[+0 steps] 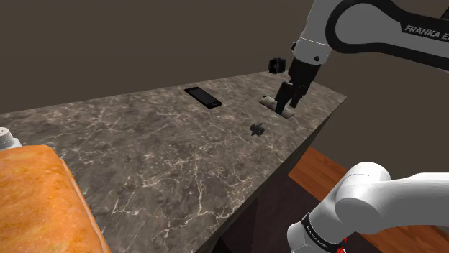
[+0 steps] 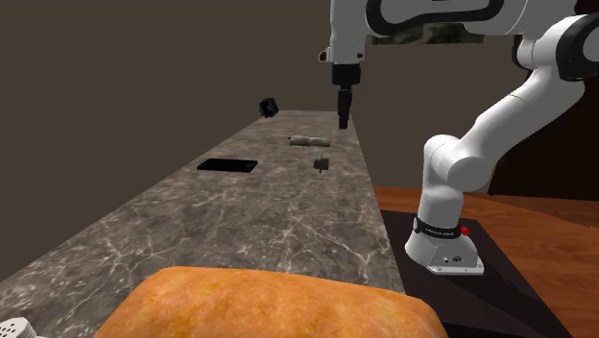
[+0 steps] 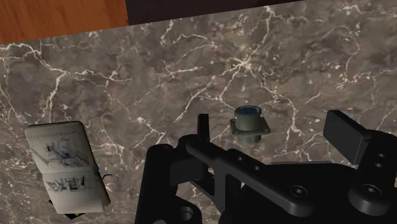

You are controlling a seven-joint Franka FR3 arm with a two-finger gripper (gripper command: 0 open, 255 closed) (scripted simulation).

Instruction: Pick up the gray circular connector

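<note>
Dark veined worktop (image 1: 144,158) stretches out under plain brown walls. On it the gray connector (image 3: 249,121) lies on its side, with a booklet (image 3: 67,167) near it and a black slab (image 1: 203,96) farther off. The hand (image 2: 343,115) hangs above the worktop, its fingers (image 3: 347,132) spread apart and empty. In the wrist view the connector lies between them, clear of both. By the look of it, only the lining-up over the connector is roughly done. Lowering the hand, closing on the connector and lifting it all remain.
</note>
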